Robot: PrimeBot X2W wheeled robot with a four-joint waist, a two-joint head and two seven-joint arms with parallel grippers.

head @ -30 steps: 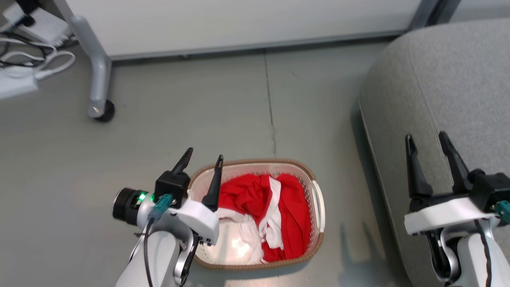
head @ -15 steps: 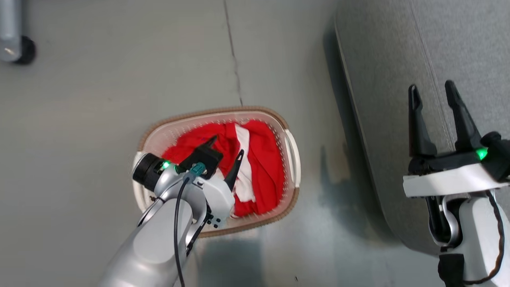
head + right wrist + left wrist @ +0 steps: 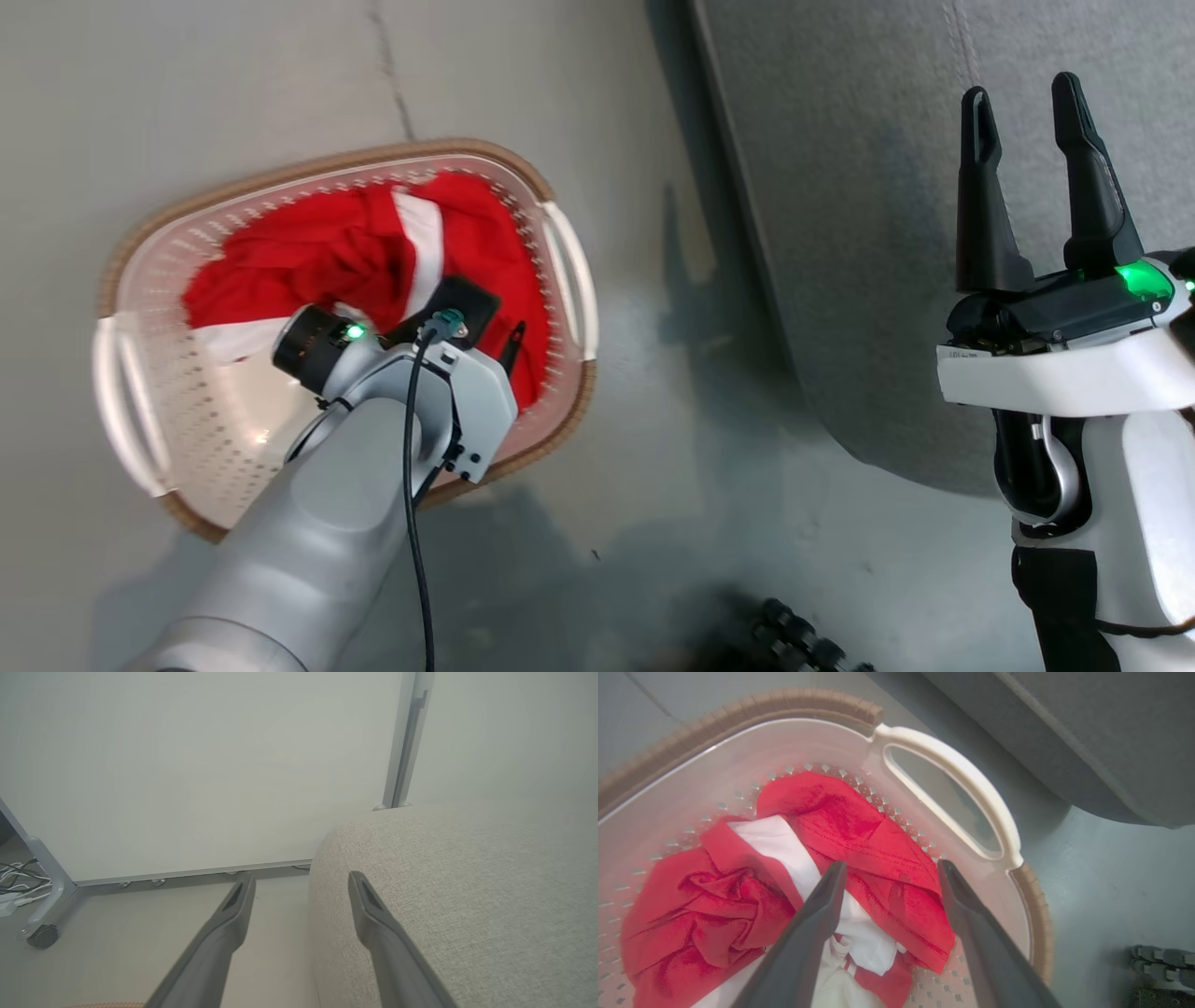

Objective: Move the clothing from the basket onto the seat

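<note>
The cream basket (image 3: 308, 168) with a brown rim stands on the floor left of the grey seat (image 3: 840, 187). The clothing (image 3: 308, 257), red with white bands, lies bunched in its far half. My left gripper (image 3: 485, 327) reaches down inside the basket. In the left wrist view the left gripper (image 3: 892, 865) is open, its fingers straddling a red fold of the clothing (image 3: 859, 830) just below them, near the basket's handle (image 3: 952, 784). My right gripper (image 3: 1020, 89) hangs open and empty over the seat's edge; the right wrist view shows the right gripper (image 3: 301, 877) at the seat's rounded corner (image 3: 467, 882).
A pale partition panel (image 3: 187, 765) on a wheeled leg (image 3: 43, 935) stands beyond the seat, with cables (image 3: 14, 886) at its left. A floor seam (image 3: 392, 75) runs away from the basket. A dark ribbed part (image 3: 794, 635) sits low on the floor near me.
The head camera has tilted down, shifting the whole picture. My left gripper has gone from the basket's left rim down into the basket over the clothing. Both grippers stay open.
</note>
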